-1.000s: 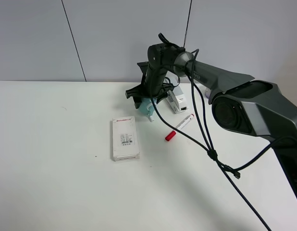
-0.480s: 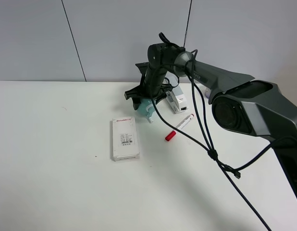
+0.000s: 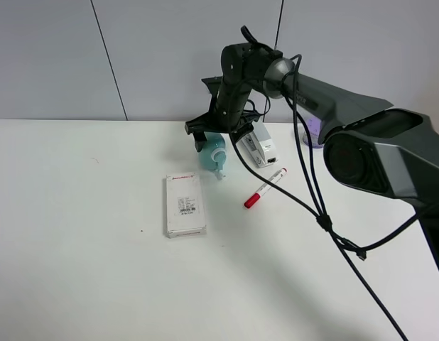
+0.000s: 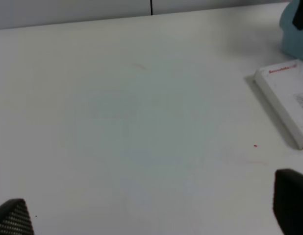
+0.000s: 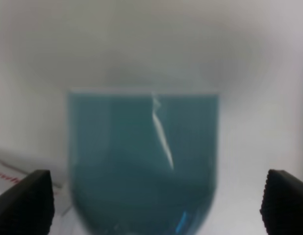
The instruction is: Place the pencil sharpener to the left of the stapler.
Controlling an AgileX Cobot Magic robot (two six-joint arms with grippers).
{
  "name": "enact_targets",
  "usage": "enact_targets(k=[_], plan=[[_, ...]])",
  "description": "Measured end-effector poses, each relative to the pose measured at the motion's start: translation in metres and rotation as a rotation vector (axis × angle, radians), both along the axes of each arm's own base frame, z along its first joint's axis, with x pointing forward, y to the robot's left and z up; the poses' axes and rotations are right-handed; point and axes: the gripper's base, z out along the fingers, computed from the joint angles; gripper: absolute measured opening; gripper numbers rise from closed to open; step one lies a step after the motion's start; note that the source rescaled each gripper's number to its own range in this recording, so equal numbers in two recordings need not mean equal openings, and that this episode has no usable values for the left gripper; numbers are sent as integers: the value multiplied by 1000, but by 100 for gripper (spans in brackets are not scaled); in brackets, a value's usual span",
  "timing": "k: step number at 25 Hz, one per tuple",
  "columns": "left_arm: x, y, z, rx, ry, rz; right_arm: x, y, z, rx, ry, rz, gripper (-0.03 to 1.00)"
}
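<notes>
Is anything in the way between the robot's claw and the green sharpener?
No, nothing visible. The open right gripper hangs just above the mint-green, egg-shaped plastic pencil sharpener, with only a bare gap between them.

Egg-shaped mint-green sharpener lies on its side, white crank at its near end, just left of the elongated grey-white stapler.

Pencil sharpener: mint-green body, white crank.
Stapler: light grey-white.
Box: white, with red lettering and a small dark-printed label.
Marker: white barrel, red cap.
Bench: plain white.
Right tool: black.
Cable: black.
Wall: pale grey, thin dark seams.
</notes>
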Motion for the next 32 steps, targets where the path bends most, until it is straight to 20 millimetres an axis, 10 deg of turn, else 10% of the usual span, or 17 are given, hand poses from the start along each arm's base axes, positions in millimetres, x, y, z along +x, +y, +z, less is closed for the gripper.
enact_targets(k=[8, 16, 32], plan=[[0, 0, 0, 0, 0, 0, -40, -10, 137, -23, -245, 144, 49], [0, 0, 0, 0, 0, 0, -125, -41, 269, -34, -547, 187, 49], [0, 0, 0, 0, 0, 0, -300, -186, 195, -50, -447, 3, 49]])
